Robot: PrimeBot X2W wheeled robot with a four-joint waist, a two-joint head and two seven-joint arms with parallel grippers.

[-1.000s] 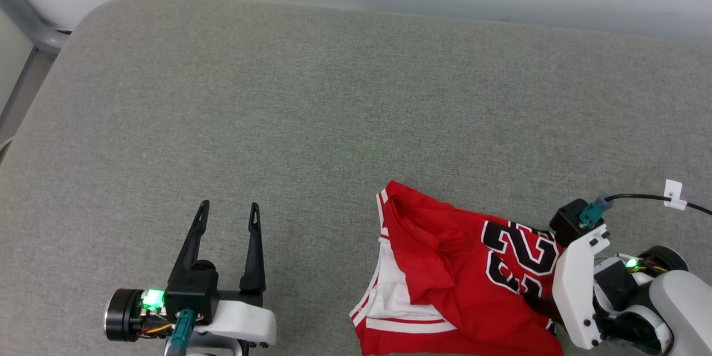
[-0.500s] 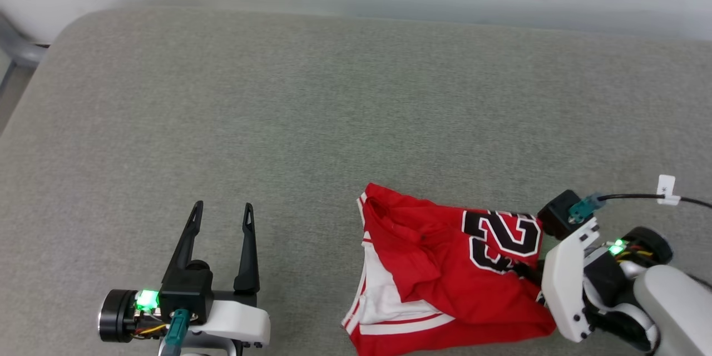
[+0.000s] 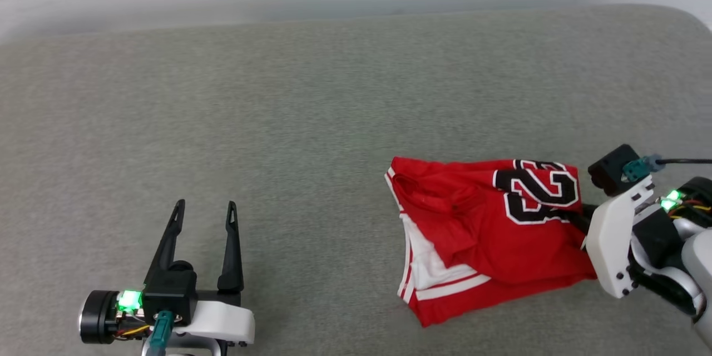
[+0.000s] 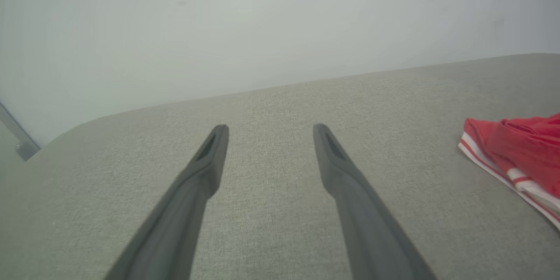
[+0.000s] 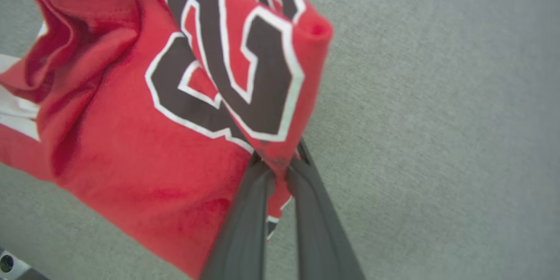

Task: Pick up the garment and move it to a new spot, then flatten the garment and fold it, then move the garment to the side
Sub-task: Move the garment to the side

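The red jersey (image 3: 478,239) lies crumpled on the right part of the grey fabric-covered tabletop (image 3: 267,122). Its black "23" print (image 3: 537,189) faces up, and a white sleeve (image 3: 431,267) with striped trim shows at its left edge. The right hand (image 5: 278,165) is pressed together on a fold of cloth beside the print, pinching it. The left hand (image 3: 205,206) hovers spread and empty, well apart to the left. By my reading the pick-up has just begun. Moving the jersey to a new spot, flattening, folding and setting it aside are all left.
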